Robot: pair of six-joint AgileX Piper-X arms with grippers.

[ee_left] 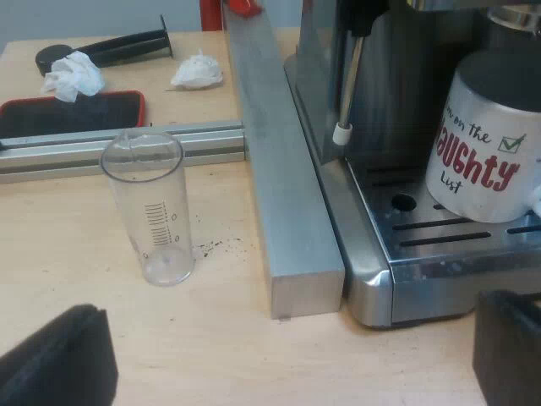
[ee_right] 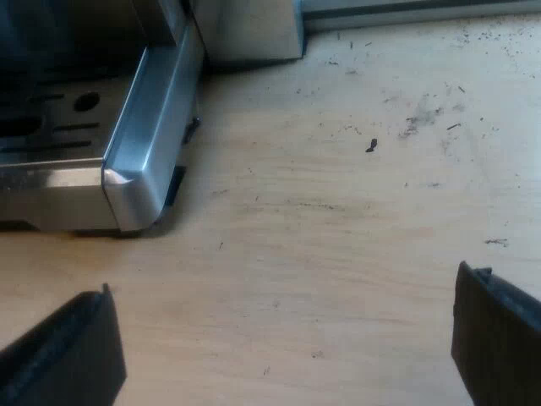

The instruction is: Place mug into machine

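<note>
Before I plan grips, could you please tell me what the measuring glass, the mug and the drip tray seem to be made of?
Measuring glass: clear, probably plastic; see-through wall, printed scale marks. Mug: white glossy ceramic, it seems; smooth sheen, red lettering. Drip tray: silvery metal, likely steel; bright reflective edge.
</note>
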